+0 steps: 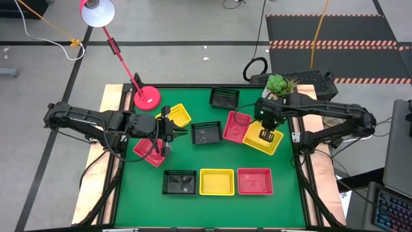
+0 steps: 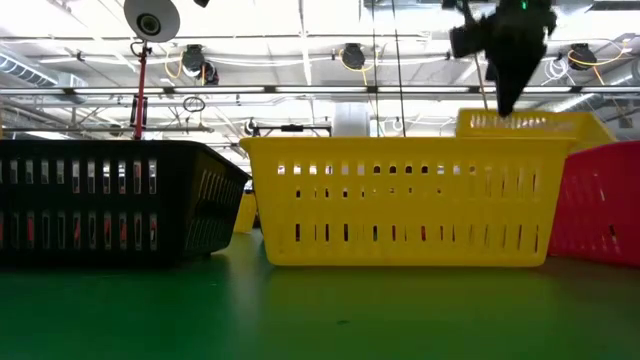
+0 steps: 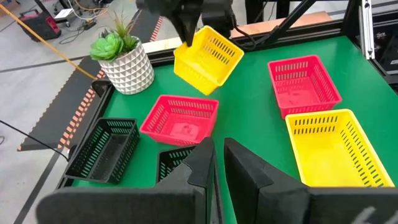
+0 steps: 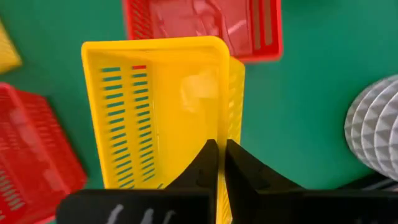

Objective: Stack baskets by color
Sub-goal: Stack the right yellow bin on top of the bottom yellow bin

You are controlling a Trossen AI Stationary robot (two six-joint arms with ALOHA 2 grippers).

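High view: right gripper [image 1: 268, 135] clamped on the rim of a yellow basket [image 1: 262, 137] overlapping a red basket [image 1: 235, 127], bare green table [image 1: 212, 154] between it and the front row; left wrist view: that basket hangs tilted clear of the mat; left gripper [image 1: 168, 131] nearly shut, holding nothing visible.

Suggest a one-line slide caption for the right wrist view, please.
Right end effector shut on the rim of a yellow basket, above the green table.

The right end effector [image 1: 268, 134] reaches in from the right, wrist pointing down, fingers pinched together. The left end effector [image 1: 182, 132] stretches level toward the centre, fingers nearly together.
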